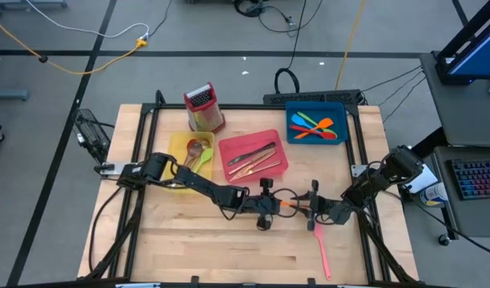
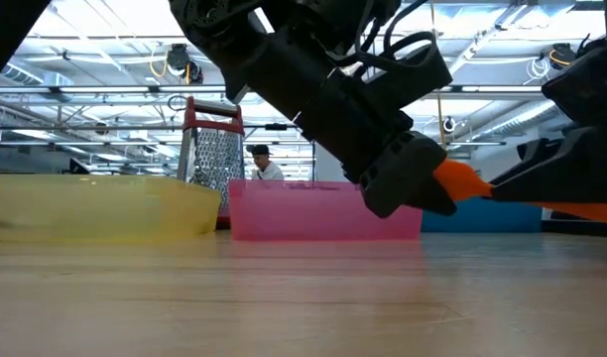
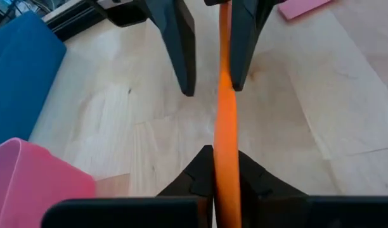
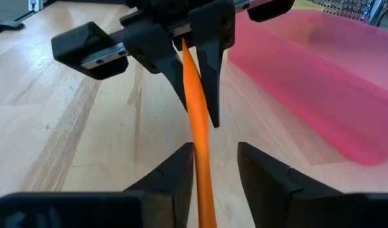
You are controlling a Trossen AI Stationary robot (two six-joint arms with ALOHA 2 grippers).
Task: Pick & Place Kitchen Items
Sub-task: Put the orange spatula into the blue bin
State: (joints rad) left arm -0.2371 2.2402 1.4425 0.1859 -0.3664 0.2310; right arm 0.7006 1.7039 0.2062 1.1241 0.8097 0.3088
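Observation:
An orange utensil [image 1: 288,205] hangs roughly level above the middle of the table, between my two grippers. My left gripper [image 1: 277,204] reaches in from the table's left and is shut on the utensil's slim handle [image 3: 223,145]. My right gripper [image 1: 303,206] comes from the right, facing the left one. It is open, with a finger on either side of the same handle [image 4: 200,145]. In the low view the orange utensil [image 2: 464,184] sticks out of the left gripper [image 2: 423,193], clear of the wood. My left gripper pinches the orange handle [image 3: 224,171] between its two fingers, coming from the table's left and slanting slightly down. The fingers lie along the handle. The utensil is lifted clear of the table and roughly level. My right gripper's fingers stand apart; the handle lies close against the inner side of one finger [image 4: 178,174], and the other finger [image 4: 264,174] is clear of it. Whether the near finger touches it, I cannot tell.
A pink spatula [image 1: 320,244] lies on the table near the right front. At the back stand a yellow tray [image 1: 178,144], a pink tray [image 1: 282,164] with cutlery and a blue tray [image 1: 295,108] with utensils. A red-topped grater [image 1: 203,108] stands behind them.

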